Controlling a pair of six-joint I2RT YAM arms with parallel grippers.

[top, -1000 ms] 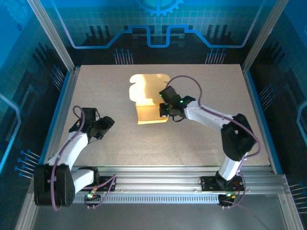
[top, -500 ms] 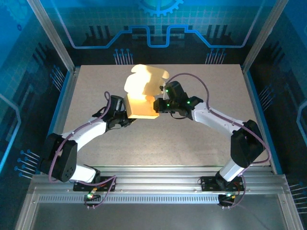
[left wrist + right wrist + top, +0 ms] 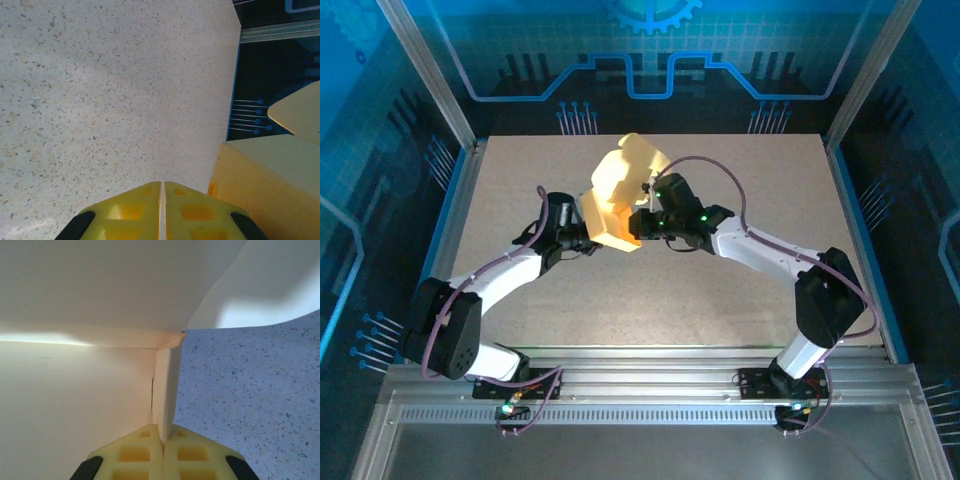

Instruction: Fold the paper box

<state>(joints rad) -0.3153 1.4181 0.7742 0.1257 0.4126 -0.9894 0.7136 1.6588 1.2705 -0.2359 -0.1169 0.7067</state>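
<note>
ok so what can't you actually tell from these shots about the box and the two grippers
- Top view: whether the left gripper touches the paper box; the tips are too small and sit against the card's edge.
- Left wrist view: its fingers are together; the box is cut off by the right and bottom edges.
- Right wrist view: the right gripper pinches a card wall; the box's overall fold state is cropped by the frame edges.
</note>
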